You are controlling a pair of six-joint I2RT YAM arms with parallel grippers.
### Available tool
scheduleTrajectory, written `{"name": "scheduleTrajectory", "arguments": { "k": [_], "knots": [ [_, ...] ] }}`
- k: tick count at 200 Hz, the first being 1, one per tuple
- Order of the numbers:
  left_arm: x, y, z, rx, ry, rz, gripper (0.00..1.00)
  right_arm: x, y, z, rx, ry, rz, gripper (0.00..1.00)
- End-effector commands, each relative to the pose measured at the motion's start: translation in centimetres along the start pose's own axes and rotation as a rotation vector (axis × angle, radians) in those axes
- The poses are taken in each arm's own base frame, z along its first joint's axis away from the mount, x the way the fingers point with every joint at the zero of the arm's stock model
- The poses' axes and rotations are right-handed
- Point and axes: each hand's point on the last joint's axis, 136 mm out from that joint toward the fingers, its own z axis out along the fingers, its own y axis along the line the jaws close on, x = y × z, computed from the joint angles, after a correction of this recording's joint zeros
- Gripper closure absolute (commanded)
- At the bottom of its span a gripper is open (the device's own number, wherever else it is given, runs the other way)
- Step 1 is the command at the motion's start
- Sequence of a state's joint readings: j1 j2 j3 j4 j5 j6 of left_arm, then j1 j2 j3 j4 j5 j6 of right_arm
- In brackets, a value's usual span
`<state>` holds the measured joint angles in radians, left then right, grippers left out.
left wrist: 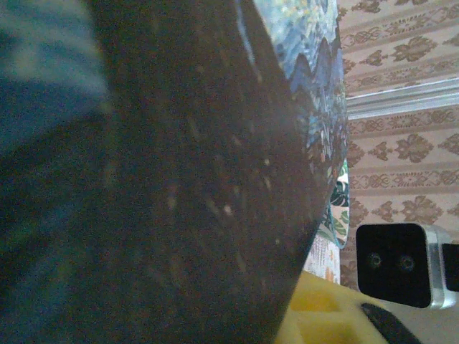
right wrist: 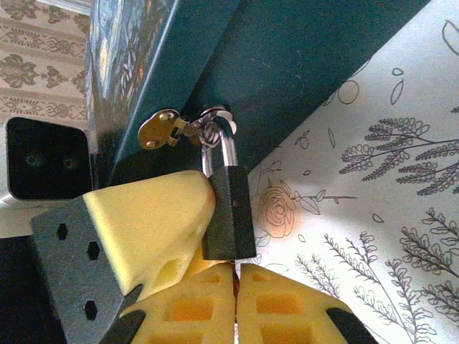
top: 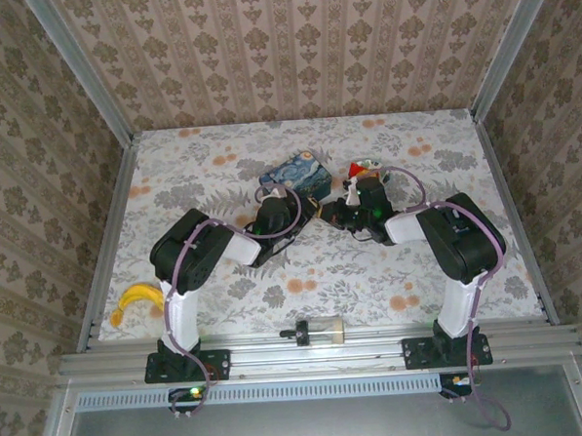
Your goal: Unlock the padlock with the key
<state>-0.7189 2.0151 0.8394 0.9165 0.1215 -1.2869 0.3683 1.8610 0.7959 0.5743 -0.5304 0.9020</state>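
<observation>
The black padlock [right wrist: 231,215] hangs by its silvery shackle [right wrist: 228,147] from the brass hasp [right wrist: 161,129] of the blue swirl-painted box [right wrist: 287,64]. My right gripper [right wrist: 235,276] sits directly under the padlock's bottom, pads shut. A thin sliver of the key [right wrist: 235,266] shows between them and reaches up to the padlock; the rest of the key is hidden. One yellow pad [right wrist: 143,222] of my left gripper [top: 288,206] presses on the padlock's left side, its other pad mostly hidden behind. From above, both grippers meet in front of the box [top: 297,177].
A yellow banana [top: 134,299] lies at the table's near left edge. A red and white object [top: 365,168] sits right of the box. A small clear fixture [top: 311,329] sits on the front rail. The box's dark side [left wrist: 179,179] is pressed close to the left wrist camera.
</observation>
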Motion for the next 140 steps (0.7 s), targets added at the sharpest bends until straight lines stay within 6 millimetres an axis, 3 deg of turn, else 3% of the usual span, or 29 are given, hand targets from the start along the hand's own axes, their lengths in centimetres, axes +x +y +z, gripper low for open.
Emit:
{"name": "scheduleTrajectory", "arguments": {
  "k": [1,35,61,140],
  "knots": [
    [-0.6,-0.8,0.3,0.027,-0.021,0.015,0.87,-0.9,1.4,0.2,-0.030,-0.017,-0.024,0.89],
    [-0.6,-0.5,0.3,0.018,-0.024,0.010,1.00,-0.9,1.3,-0.2,-0.005,-0.019,-0.039,0.74],
    [-0.6,-0.4,0.2,0.018,-0.028,0.000,1.00,-0.9,1.1,-0.8,0.028,-0.023,-0.055,0.66],
    [-0.3,-0.7,-2.5,-0.086,0.011,-0.004,1.00,1.1,0.3,-4.9,0.271,-0.009,-0.228,0.65]
  ]
}}
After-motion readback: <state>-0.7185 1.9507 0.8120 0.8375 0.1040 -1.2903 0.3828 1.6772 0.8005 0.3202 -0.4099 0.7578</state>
